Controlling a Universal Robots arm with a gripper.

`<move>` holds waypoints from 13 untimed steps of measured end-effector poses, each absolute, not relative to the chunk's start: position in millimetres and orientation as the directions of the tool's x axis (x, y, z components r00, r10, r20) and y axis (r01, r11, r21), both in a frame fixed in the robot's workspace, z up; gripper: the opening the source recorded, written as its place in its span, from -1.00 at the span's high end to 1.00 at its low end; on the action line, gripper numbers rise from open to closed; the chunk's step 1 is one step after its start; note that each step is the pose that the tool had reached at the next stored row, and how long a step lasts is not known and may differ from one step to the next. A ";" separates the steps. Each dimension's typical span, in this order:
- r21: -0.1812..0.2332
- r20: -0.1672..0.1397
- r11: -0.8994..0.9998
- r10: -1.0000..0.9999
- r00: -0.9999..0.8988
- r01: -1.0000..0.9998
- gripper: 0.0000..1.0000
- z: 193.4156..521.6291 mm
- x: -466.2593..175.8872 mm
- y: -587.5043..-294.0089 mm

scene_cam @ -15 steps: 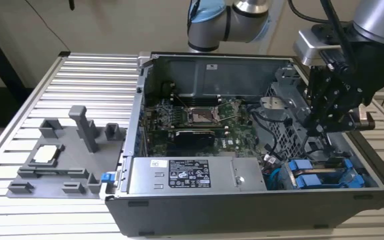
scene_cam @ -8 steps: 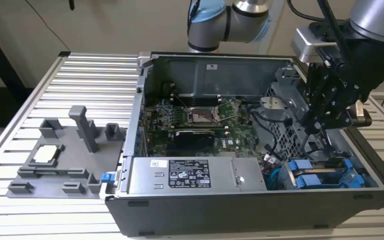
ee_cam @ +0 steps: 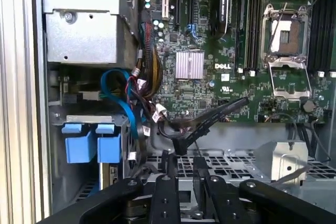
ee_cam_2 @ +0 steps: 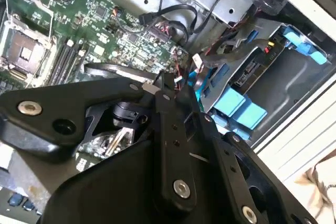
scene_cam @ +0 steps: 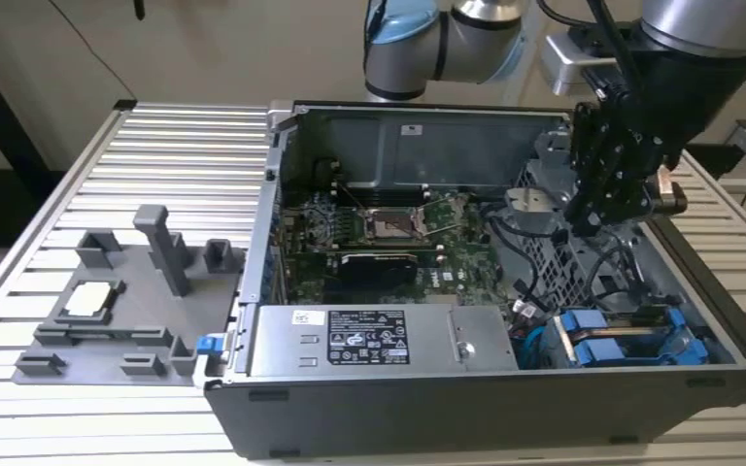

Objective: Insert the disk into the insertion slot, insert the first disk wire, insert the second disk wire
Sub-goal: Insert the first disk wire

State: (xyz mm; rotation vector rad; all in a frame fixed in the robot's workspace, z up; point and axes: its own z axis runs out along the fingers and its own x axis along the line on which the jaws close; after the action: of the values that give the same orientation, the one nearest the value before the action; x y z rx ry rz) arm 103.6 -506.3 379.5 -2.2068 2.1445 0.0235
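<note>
**Exterior view.** Camera set high and at middle distance, facing obliquely down into the open computer case point(scene_cam: 477, 408), which stands on the ribbed desk point(scene_cam: 179, 136). The arm point(scene_cam: 697, 39) enters at the upper right of the frame.

**First wrist view.** Close, facing straight into the case over the gripper point(ee_cam: 184, 171).

**Second wrist view.** Closer still and tilted, looking past the gripper's point(ee_cam_2: 168, 93) black body.

**Shared field.** All three views take in the motherboard point(scene_cam: 387, 254) point(ee_cam_2: 105, 24) point(ee_cam: 210, 77), its processor socket point(scene_cam: 392, 225) point(ee_cam_2: 23, 51) point(ee_cam: 286, 40) and the blue carrier tabs point(scene_cam: 600, 349) point(ee_cam_2: 239, 108) point(ee_cam: 92, 145).
</note>
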 end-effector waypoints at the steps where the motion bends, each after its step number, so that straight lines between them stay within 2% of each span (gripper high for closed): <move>1: -0.035 -0.047 -0.060 -0.997 0.062 -0.998 0.47 379.5 100.9 -505.6; 2: -0.033 -0.020 -0.087 -0.996 0.087 -0.996 0.47 379.5 98.5 -504.9; 3: -0.032 -0.005 -0.101 -0.995 0.101 -0.994 0.47 379.0 91.1 -491.8; 7: -0.024 0.055 -0.146 -0.988 0.145 -0.989 0.47 378.6 87.0 -489.8; 13: -0.023 0.072 -0.183 -0.981 0.181 -0.983 0.47 370.5 81.1 -484.5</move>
State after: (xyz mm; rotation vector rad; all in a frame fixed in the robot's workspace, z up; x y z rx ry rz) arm 81.1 -484.5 370.5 -2.4365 2.0254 -0.1111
